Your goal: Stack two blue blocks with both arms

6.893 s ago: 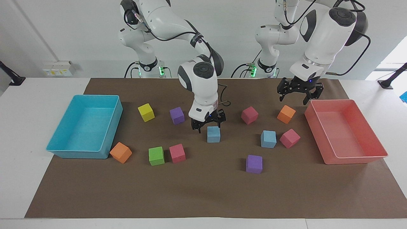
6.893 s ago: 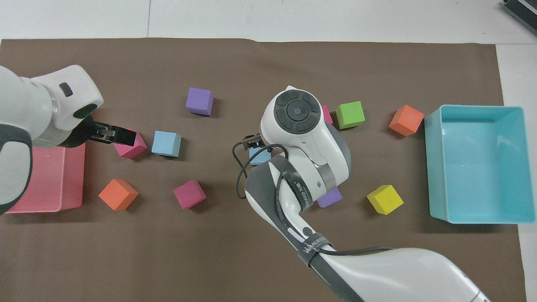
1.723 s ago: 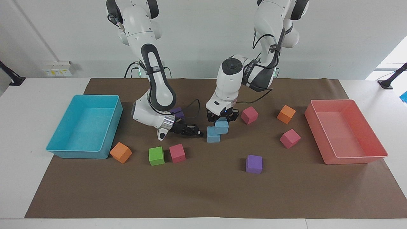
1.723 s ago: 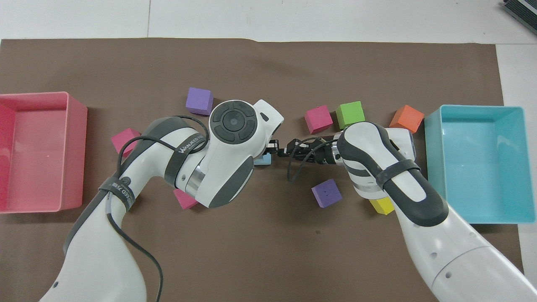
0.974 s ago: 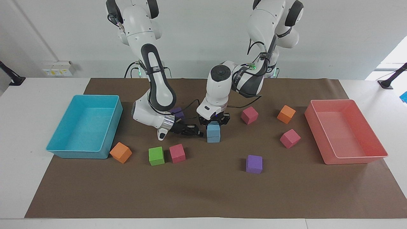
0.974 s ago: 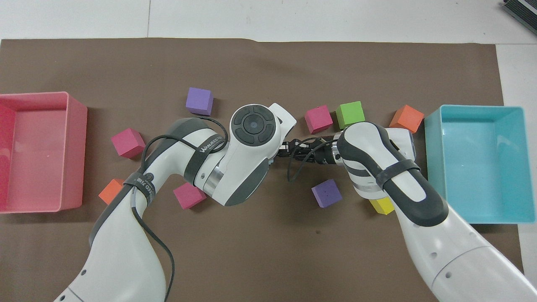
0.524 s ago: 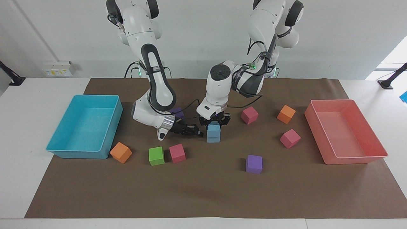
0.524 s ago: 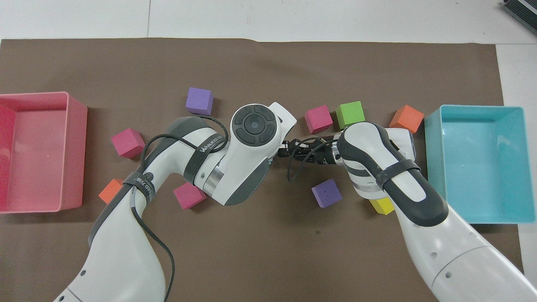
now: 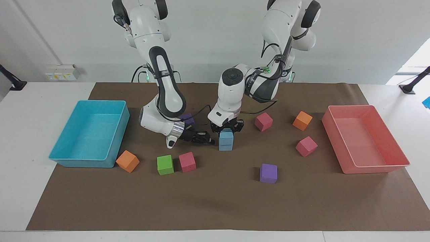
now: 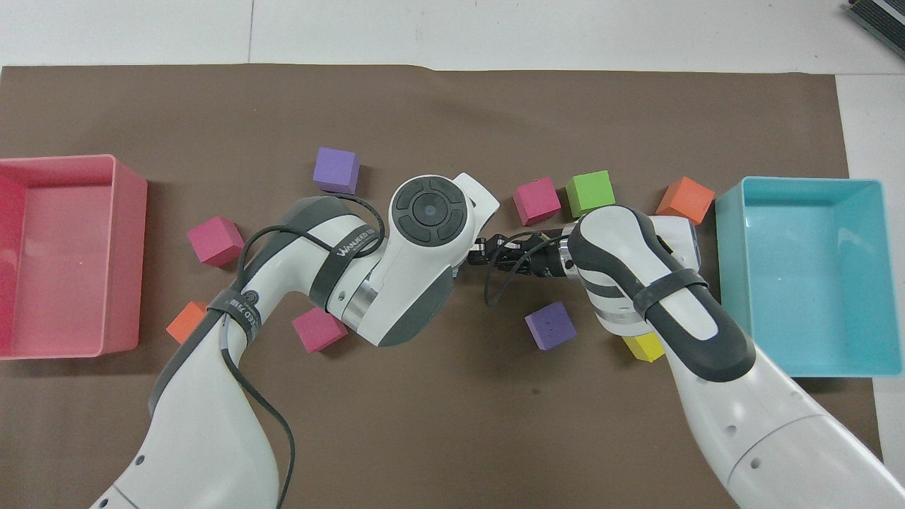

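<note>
The left gripper (image 9: 226, 129) is shown closed on the upper blue block (image 9: 226, 135), which is set squarely on the lower blue block (image 9: 225, 145) near the middle of the brown mat (image 9: 215, 201); the right gripper (image 9: 209, 140) is held shut and empty, low beside the lower block, though contact cannot be made out. The blocks are judged to be light, soft foam, best taken by two opposite flat sides and released gently, since the stack could be tipped by a nudge. Both the turquoise tray (image 9: 57, 149) at the right arm's end of the mat and the pink tray (image 9: 399, 154) at the left arm's end are seen to be empty.
</note>
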{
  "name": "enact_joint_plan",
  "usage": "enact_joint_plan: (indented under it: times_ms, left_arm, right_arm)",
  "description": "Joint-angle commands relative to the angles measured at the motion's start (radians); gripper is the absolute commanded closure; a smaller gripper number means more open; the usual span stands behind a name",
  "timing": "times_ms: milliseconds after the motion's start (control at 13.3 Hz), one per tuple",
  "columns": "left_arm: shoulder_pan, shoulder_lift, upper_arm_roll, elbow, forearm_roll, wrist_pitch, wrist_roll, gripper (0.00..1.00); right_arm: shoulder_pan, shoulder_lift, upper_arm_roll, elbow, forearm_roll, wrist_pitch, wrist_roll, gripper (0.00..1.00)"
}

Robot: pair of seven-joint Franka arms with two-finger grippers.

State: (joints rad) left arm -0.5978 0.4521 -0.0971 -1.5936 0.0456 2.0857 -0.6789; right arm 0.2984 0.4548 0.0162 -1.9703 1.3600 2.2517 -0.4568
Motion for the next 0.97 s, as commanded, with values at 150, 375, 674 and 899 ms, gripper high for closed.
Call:
enact_joint_plan:
  times_ms: [150, 375, 674, 899]
  left_arm:
    - [-0.019, -0.003, 0.016, 0.003, 0.023, -0.016, -0.021, 0.88]
    - [-0.019, -0.006, 0.016, -0.009, 0.023, -0.012, -0.021, 0.85]
    - [-0.017, -0.006, 0.016, -0.011, 0.023, -0.004, -0.021, 0.73]
    - [-0.017, -0.006, 0.016, -0.011, 0.023, -0.007, -0.019, 0.70]
  right_arm:
    - [-0.001, -0.001, 0.005, -0.009, 0.028, 0.019, -0.037, 1.00]
    - [-0.001, -0.001, 0.005, -0.010, 0.030, 0.019, -0.037, 1.00]
    - [-0.001, -0.001, 0.005, -0.010, 0.030, 0.019, -0.037, 1.00]
    - [-0.001, -0.001, 0.005, -0.010, 0.030, 0.019, -0.037, 1.00]
